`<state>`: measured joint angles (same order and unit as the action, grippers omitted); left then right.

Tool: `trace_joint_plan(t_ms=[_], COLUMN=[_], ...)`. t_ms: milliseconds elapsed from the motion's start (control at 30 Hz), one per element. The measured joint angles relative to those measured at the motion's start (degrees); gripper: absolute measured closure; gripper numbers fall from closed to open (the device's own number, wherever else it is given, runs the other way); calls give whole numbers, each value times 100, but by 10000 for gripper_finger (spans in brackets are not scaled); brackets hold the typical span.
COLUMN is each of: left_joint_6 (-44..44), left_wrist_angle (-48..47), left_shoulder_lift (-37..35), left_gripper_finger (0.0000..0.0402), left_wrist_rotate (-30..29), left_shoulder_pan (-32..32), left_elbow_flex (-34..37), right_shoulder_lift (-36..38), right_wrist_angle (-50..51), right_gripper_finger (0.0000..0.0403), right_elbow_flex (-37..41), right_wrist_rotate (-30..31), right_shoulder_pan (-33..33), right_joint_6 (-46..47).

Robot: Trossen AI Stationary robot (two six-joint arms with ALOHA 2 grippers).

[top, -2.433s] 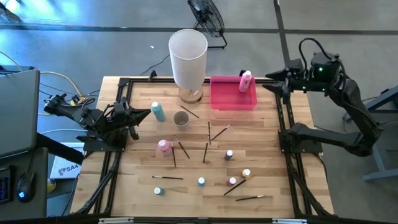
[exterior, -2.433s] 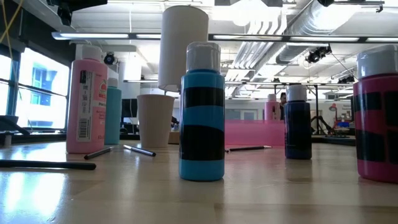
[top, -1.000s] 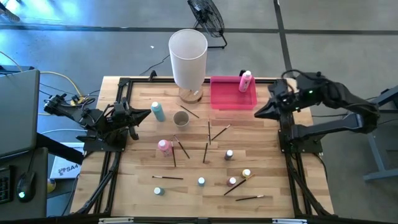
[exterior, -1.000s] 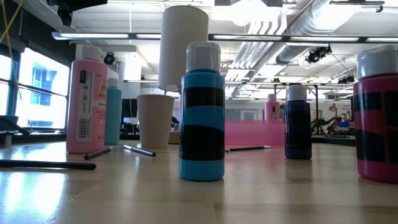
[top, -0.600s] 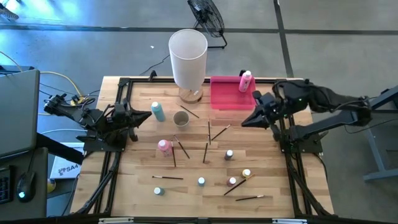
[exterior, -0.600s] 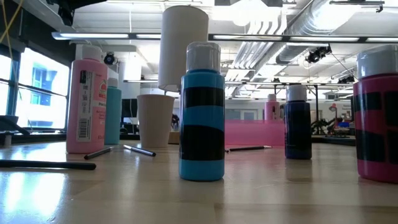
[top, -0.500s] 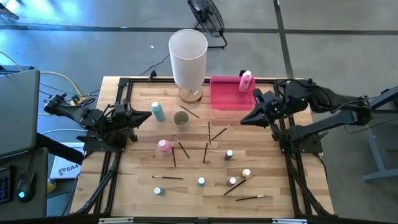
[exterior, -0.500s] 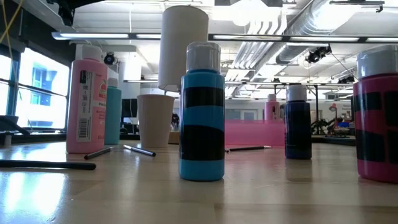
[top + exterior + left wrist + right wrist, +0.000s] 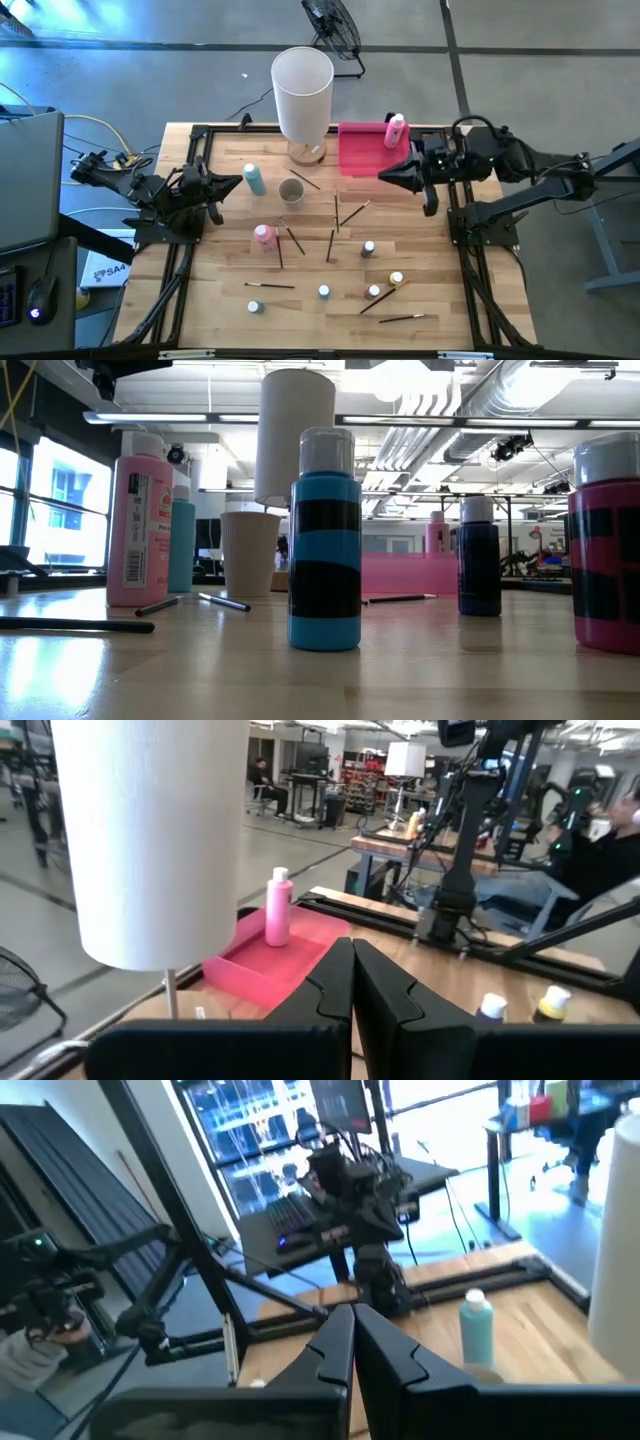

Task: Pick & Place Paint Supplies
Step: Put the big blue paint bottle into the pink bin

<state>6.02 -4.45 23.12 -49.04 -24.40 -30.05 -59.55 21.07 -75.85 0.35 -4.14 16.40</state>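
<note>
Paint bottles and brushes lie scattered across the wooden table, among them a teal bottle and a pink bottle on the left half, small capped bottles nearer the front and a loose brush at centre; one pink bottle already stands in the pink tray beside the tall white cylinder. The right gripper, jaws together and empty, has swung in from the table's right edge to just in front of the tray, suggesting another pick is starting. The left gripper, also closed and empty, waits by the teal bottle
</note>
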Motion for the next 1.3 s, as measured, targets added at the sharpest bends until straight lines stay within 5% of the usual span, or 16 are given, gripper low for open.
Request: trace_joint_plan(t_ms=[333,900,1300], left_joint_6=[267,928,929], left_wrist_angle=[-4,-326,-405], left_shoulder_lift=[-98,-162,-162], left_gripper_finger=[402,402,402], left_wrist_rotate=[-45,-1703,-1699], left_shoulder_pan=[2,2,2], left_elbow_flex=[0,-2,-2], right_shoulder_lift=[214,401,400], right_wrist_angle=[-115,473,486], right_gripper_finger=[399,399,399], right_elbow_flex=[0,-4,-4], right_wrist_rotate=[-194,-175,-189], right_shoulder_pan=[0,565,833], right_joint_6=[-539,-450,-448])
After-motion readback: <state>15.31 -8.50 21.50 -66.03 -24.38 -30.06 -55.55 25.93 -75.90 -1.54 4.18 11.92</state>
